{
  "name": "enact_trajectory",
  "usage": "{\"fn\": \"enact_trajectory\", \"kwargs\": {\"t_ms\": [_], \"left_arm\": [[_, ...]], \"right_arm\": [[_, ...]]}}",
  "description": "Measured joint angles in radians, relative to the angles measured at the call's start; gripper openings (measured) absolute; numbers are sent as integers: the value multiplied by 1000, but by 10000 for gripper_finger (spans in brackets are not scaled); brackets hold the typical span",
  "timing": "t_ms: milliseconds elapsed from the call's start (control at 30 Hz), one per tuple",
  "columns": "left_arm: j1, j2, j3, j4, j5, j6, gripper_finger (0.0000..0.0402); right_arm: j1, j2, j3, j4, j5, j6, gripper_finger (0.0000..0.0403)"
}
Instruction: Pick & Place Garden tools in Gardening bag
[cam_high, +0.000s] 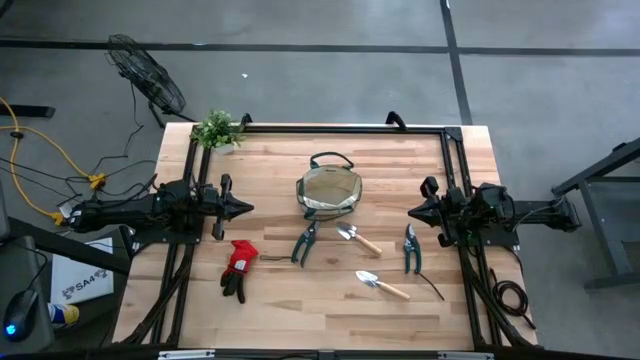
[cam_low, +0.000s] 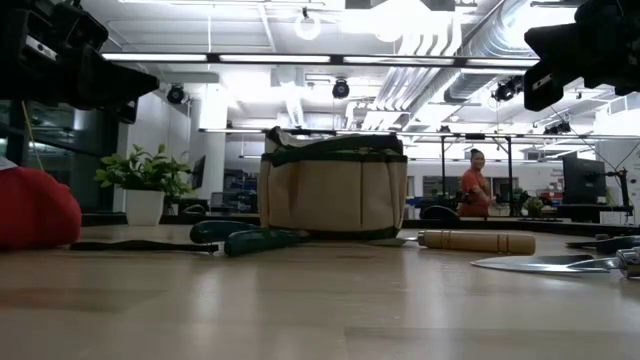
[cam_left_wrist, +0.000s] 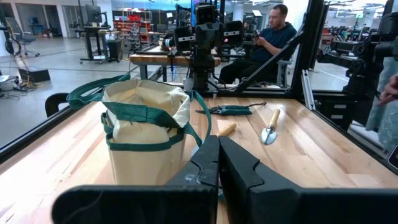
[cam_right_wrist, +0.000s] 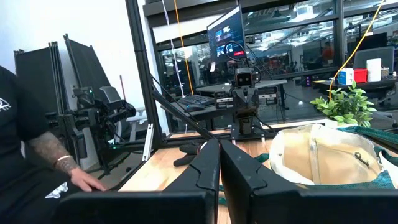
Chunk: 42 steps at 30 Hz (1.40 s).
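Note:
The tan-olive gardening bag (cam_high: 328, 192) stands upright on its base at the table's middle, mouth open; it also shows in the low view (cam_low: 335, 185) and in both wrist views (cam_left_wrist: 146, 134) (cam_right_wrist: 323, 155). Near it lie green-handled shears (cam_high: 304, 243), a trowel (cam_high: 357, 238), second shears (cam_high: 411, 248), a second trowel (cam_high: 381, 285) and the red-and-black gloves (cam_high: 238, 268). My left gripper (cam_high: 245, 209) (cam_left_wrist: 219, 158) is shut and empty, above the table left of the bag. My right gripper (cam_high: 412, 211) (cam_right_wrist: 219, 162) is shut and empty, right of the bag.
A small green plant in a white pot (cam_high: 217, 130) stands at the far left corner. A black frame (cam_high: 340, 128) runs along the table's far and side edges. A person's tattooed arm (cam_right_wrist: 56, 162) shows beside the table; another person (cam_left_wrist: 273, 31) sits beyond it.

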Motion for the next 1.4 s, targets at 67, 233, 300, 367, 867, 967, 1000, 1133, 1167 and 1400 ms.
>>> {"fn": "enact_trajectory", "kwargs": {"t_ms": [67, 233, 300, 367, 867, 967, 1000, 1133, 1167, 1400], "left_arm": [[0, 0, 0, 0, 0, 0, 1], [0, 0, 0, 0, 0, 0, 1], [0, 0, 0, 0, 0, 0, 1], [0, 0, 0, 0, 0, 0, 1], [0, 0, 0, 0, 0, 0, 1], [0, 0, 0, 0, 0, 0, 1], [0, 0, 0, 0, 0, 0, 1], [0, 0, 0, 0, 0, 0, 1], [0, 0, 0, 0, 0, 0, 1], [0, 0, 0, 0, 0, 0, 1]], "right_arm": [[0, 0, 0, 0, 0, 0, 5], [0, 0, 0, 1, -3, 27, 5], [0, 0, 0, 22, 2, 44, 5], [0, 0, 0, 71, 7, 84, 5], [0, 0, 0, 151, -1, 304, 5], [0, 0, 0, 151, 1, 311, 5], [0, 1, 0, 151, 3, 319, 5], [0, 9, 0, 149, 87, 389, 5], [0, 14, 1, 145, 108, 394, 5], [0, 63, 65, -31, 280, 446, 5]]}}
